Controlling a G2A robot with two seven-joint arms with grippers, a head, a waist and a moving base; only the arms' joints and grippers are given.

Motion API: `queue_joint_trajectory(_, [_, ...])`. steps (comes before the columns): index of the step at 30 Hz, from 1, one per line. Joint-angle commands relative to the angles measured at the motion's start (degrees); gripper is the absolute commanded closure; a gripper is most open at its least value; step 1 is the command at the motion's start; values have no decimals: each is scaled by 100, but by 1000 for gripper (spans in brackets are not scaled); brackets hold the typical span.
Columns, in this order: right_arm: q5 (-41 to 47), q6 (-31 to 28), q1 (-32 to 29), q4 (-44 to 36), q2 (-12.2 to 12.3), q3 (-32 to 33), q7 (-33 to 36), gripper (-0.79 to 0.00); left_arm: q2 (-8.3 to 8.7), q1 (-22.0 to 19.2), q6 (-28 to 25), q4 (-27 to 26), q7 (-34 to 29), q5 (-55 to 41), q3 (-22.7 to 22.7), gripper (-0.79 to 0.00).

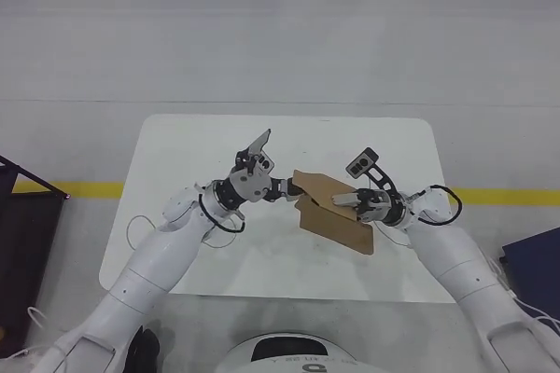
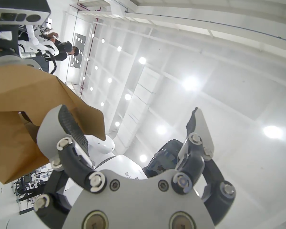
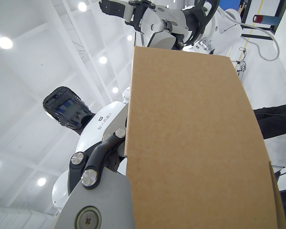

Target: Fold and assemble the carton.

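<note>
A brown carton (image 1: 331,219), partly folded, is held above the middle of the white table (image 1: 215,149) between my two arms. My right gripper (image 1: 347,200) is shut on its right side; in the right wrist view a broad carton panel (image 3: 193,132) covers the fingers. My left gripper (image 1: 287,189) is at the carton's left end and open. In the left wrist view the left gripper (image 2: 128,115) has its jaws spread wide, with one finger (image 2: 69,125) lying against a bent carton flap (image 2: 19,101). The open left gripper (image 3: 131,24) also shows beyond the panel's far edge.
The table has bare surface all around the carton. A yellow floor line (image 1: 75,189) runs beneath the table. A dark stand (image 1: 9,242) is off the table's left side and a dark blue object (image 1: 541,256) off its right.
</note>
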Motion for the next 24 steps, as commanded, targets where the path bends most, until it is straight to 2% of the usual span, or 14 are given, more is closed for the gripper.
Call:
queue_joint_trajectory(1, [-7,6,-3,13,-7,11,0,0,13,86,20,-67,-6,17,-92,-785])
queue_joint_trajectory(8, [-73,31,10,40,-37,21,0,0,50,357,106,-393,46,158,-345,-785])
queue_joint_trajectory(13, [-91,39,4,34,-61,34,0,0,54,484,158,-514,78,376,-370,-785])
queue_joint_trajectory(24, [-103,106,-68,-130,-75,93,0,0,-47,310,177,-213,101,314,-262,-785])
